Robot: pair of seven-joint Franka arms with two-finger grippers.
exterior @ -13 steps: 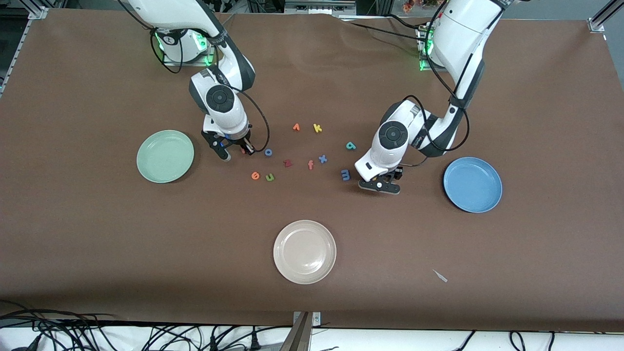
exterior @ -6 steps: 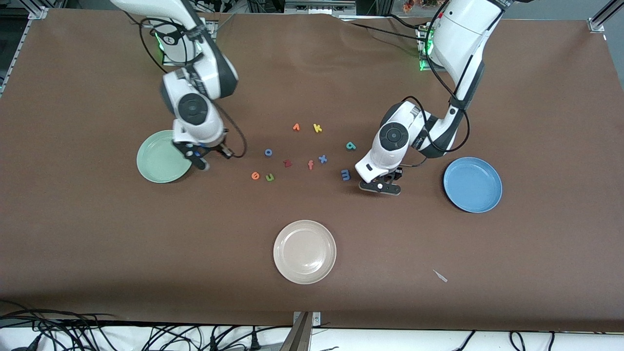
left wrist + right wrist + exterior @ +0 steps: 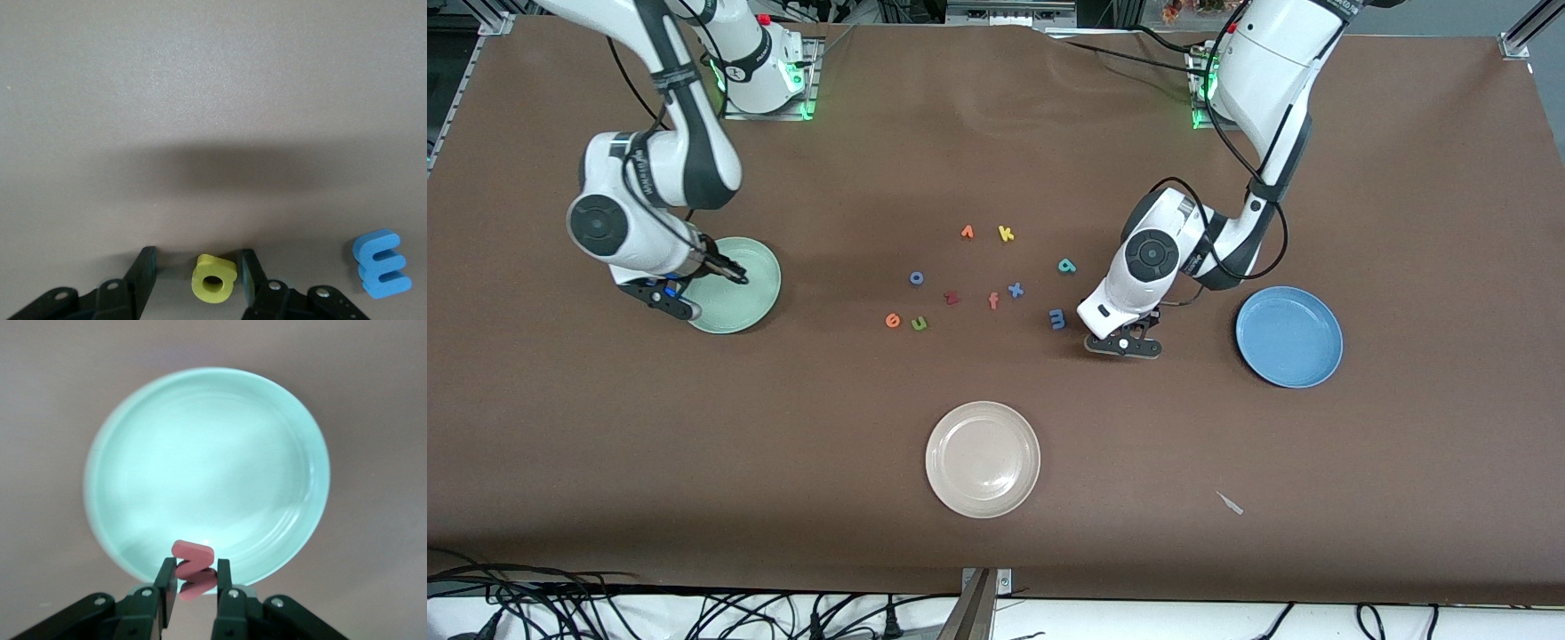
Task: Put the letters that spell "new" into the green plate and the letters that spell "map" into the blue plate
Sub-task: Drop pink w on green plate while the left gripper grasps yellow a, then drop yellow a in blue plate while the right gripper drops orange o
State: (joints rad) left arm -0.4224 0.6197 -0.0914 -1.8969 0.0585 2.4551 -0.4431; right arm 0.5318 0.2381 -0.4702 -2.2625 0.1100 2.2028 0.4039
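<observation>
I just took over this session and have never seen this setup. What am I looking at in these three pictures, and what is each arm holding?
Two white robot arms stand at a brown table. The wide picture looks down from a high camera facing them; the other two come from cameras on each arm's wrist, looking past its two-finger tool. The right tool is shut on a salmon-pink w, over the rim of the green plate. The left tool is down at the table, fingers open either side of the yellow a, not yet gripping; the blue m lies beside it. The blue plate lies toward the left arm's end; a beige plate sits nearest the high camera. More foam letters lie between the plates.
</observation>
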